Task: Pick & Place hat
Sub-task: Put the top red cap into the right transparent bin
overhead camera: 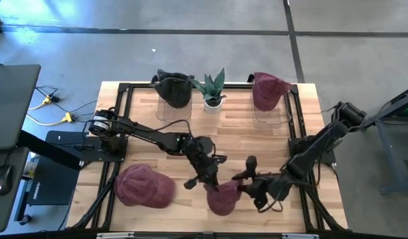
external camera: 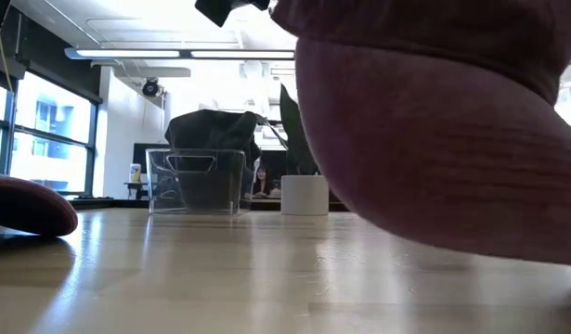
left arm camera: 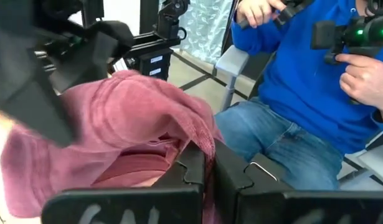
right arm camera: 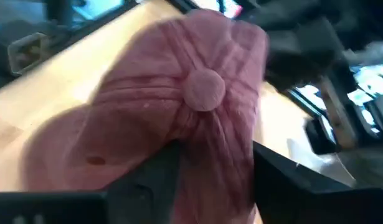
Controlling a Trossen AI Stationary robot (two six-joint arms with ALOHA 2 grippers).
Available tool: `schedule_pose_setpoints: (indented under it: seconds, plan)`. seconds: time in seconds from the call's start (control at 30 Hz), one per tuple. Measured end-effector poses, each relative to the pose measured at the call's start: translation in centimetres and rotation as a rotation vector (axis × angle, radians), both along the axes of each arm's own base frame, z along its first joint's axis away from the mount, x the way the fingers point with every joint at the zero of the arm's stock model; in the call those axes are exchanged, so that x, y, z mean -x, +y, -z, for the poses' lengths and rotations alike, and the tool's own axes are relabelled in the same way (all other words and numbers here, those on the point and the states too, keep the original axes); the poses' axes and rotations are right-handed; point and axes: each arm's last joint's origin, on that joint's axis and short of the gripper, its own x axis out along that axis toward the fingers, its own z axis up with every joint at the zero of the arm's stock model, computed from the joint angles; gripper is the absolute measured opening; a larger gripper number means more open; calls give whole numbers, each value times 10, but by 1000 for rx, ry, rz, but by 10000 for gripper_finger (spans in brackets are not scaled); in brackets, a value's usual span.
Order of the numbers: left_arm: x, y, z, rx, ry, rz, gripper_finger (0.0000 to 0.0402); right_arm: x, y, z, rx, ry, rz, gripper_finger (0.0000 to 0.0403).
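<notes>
A maroon corduroy cap point(overhead camera: 223, 198) is held at the table's near edge, centre, by the left gripper, the right still closing on it. In the low view the cap point(external camera: 434, 121) fills the right of the frame, its lowest part at or just above the light wooden tabletop point(external camera: 220, 278); contact cannot be told.

The left gripper point(overhead camera: 205, 178) is reached in from the left mount, arm stretched diagonally across the table and wrist bent down toward the cap's left side. In the left wrist view its fingers point(left arm camera: 191, 165) are seen nearly together, with a fold of the cap's fabric point(left arm camera: 141, 124) pinched between them.

The right gripper point(overhead camera: 247, 188) is brought in from the right mount, arm angled down and forward, wrist turned inward at the cap's right side. In the right wrist view its fingers point(right arm camera: 160, 165) are seen either side of the crown, just below the top button point(right arm camera: 203, 87), closing on the cloth.

A second maroon cap point(overhead camera: 145, 186) is laid flat near the front left. Farther back, a black cap on a clear plastic stand point(overhead camera: 174, 89), a small green plant in a white pot point(overhead camera: 213, 89) and another maroon cap on a clear stand point(overhead camera: 269, 91) are lined along the far edge.

Beyond the table, a seated person in a blue top and jeans point(left arm camera: 303, 87) is seen.
</notes>
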Motion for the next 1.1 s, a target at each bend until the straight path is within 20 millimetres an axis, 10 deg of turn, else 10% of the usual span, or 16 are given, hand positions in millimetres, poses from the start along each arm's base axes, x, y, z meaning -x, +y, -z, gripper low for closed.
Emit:
schedule_pose_setpoints:
  seconds: [0.33, 0.73, 1.1]
  plan:
    - [4, 0, -4, 15, 23, 24, 2, -8, 17, -27, -298, 177, -170, 10]
    - [-1, -3, -51, -6, -189, 169, 166, -4, 11, -42, -531, 270, -293, 10]
    - [-25, -7, -7, 8, 8, -32, 266, -4, 6, -37, -472, 245, -200, 5]
